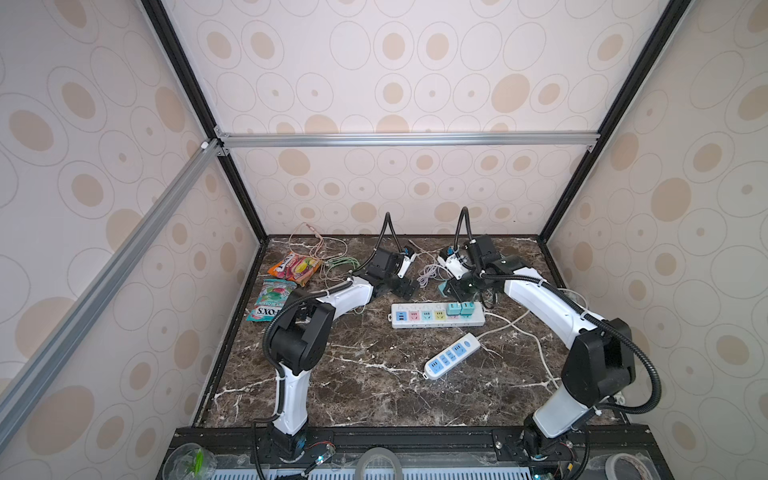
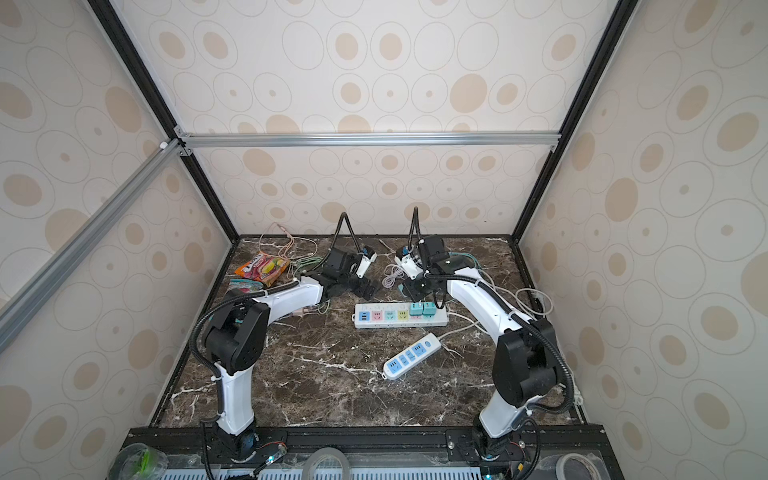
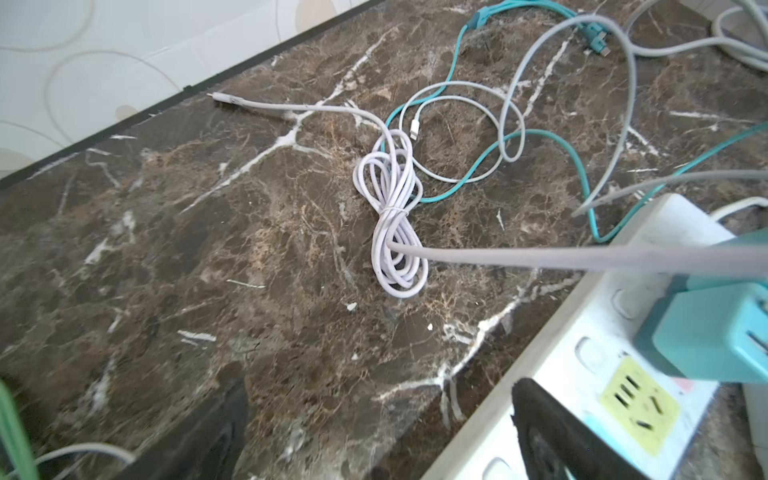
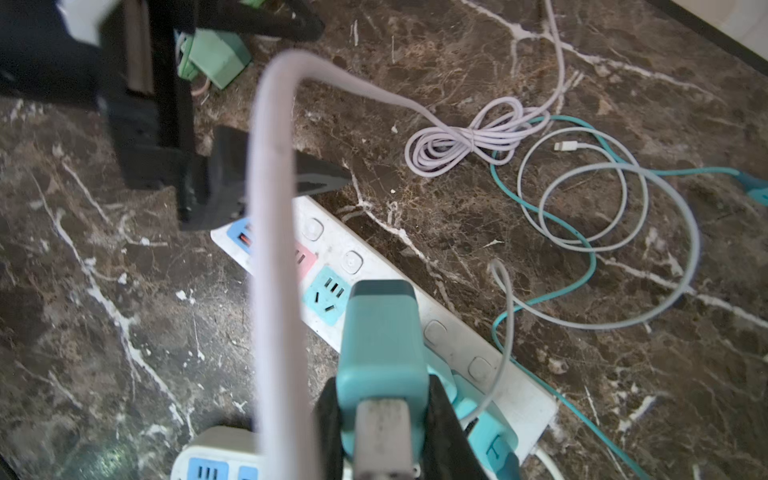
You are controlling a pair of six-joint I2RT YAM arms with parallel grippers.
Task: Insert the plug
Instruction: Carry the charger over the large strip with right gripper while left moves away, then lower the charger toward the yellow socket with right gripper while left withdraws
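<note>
Now the right gripper (image 4: 382, 415) is clamped on the teal cube-shaped plastic plug (image 4: 380, 332), poised over the long white plastic power strip (image 4: 457, 345) and not yet seated, while the left gripper (image 3: 380, 390) gapes wide and empty beside it.

Right, we're looking into a robot lab cell, not anybody's home: wallpapered panels (image 1: 415, 75) hung on aluminium struts (image 1: 407, 139) box in a marble-look worktop (image 1: 374, 395). At six o'clock a black rail (image 1: 415, 438) carries the left arm (image 1: 293, 399) and right arm (image 1: 557, 409), bolted down. Mid-worktop, a power strip (image 1: 438, 314); cables (image 1: 428, 274) at twelve, snack packets (image 1: 296, 268) at ten.
</note>
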